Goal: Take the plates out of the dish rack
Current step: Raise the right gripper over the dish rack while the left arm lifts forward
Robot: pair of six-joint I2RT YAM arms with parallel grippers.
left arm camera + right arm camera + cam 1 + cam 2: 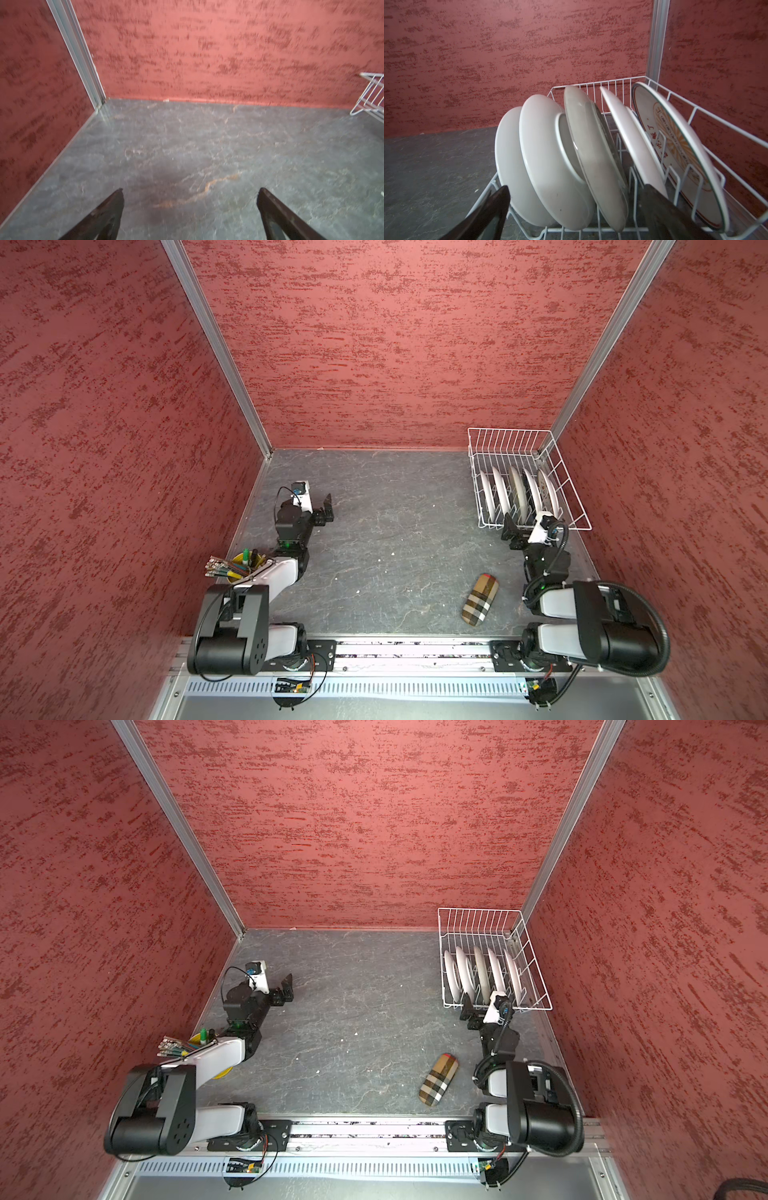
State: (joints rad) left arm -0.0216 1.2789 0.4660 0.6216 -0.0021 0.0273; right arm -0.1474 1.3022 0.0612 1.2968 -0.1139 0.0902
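The right gripper (575, 188) gaped wide before the plates (550, 155), propped edgewise in the rack (509, 429), seemingly to take one; the left gripper (191, 190) hung wide, empty.

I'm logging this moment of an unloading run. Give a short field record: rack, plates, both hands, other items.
dish rack: white wire, far right corner of the table
plates: five, on edge in the rack
right hand: open, at the rack's near side, facing plates
left hand: open, empty, over bare table, left side
other items: plaid case; yellow cup of pens
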